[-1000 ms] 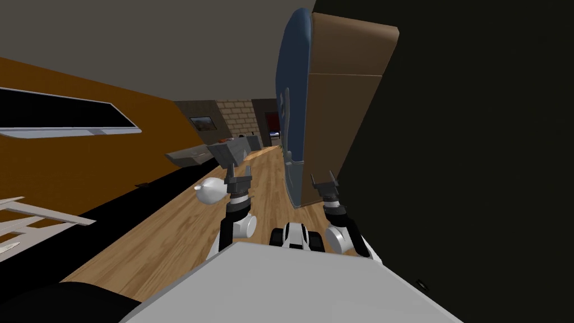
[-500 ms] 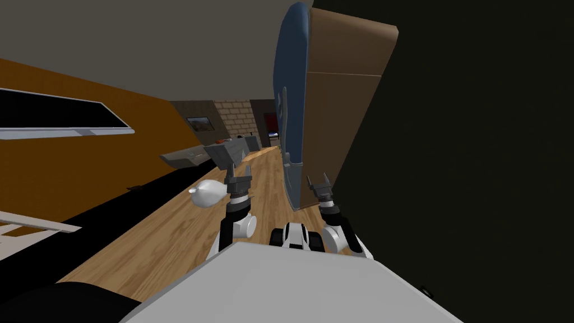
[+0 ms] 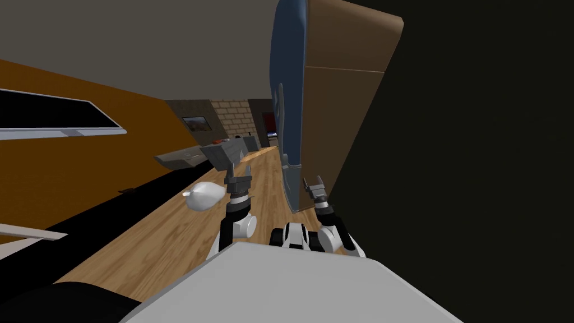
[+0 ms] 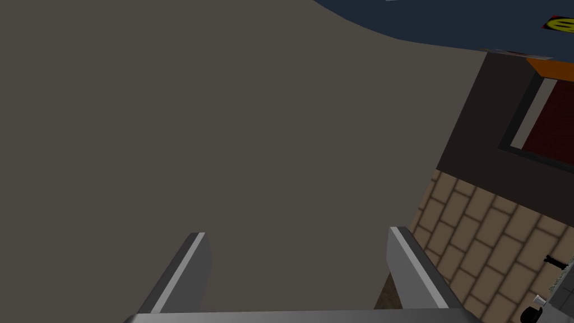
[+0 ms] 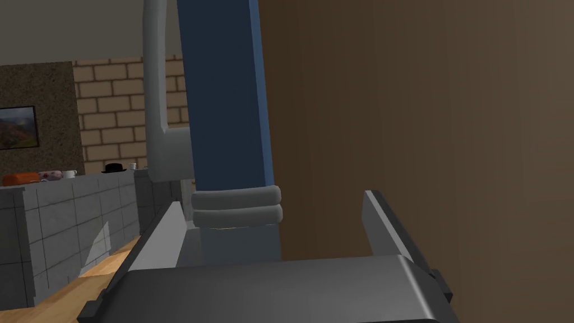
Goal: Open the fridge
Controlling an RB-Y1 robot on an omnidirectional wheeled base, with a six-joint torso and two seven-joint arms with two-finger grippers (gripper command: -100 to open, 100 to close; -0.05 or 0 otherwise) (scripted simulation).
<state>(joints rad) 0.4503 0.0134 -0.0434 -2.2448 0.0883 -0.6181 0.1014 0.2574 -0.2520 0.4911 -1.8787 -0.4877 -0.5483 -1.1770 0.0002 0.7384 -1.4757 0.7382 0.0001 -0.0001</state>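
Observation:
The fridge stands just ahead on my right, with a dark blue door (image 3: 288,84) and a brown side panel (image 3: 342,112). A grey vertical handle (image 3: 279,106) runs down the door's front. My right gripper (image 3: 314,182) is open, low at the corner where door and side panel meet. In the right wrist view the blue door edge (image 5: 224,95), the grey handle (image 5: 157,95) and a grey double band (image 5: 235,206) across the door lie between the right gripper's (image 5: 274,224) spread fingers, a little beyond the tips. My left gripper (image 3: 238,175) is raised left of the fridge, open (image 4: 300,263) and empty.
A white rounded object (image 3: 203,194) lies on the wooden floor (image 3: 168,235) by my left arm. Grey block counters (image 5: 67,224) stand beyond the fridge. An orange wall (image 3: 84,157) runs along the left. A black area (image 3: 476,168) lies right of the fridge.
I have moved a little closer to the fridge, which looms larger. My right gripper has shifted left, toward the lower door edge. The left arm has held still.

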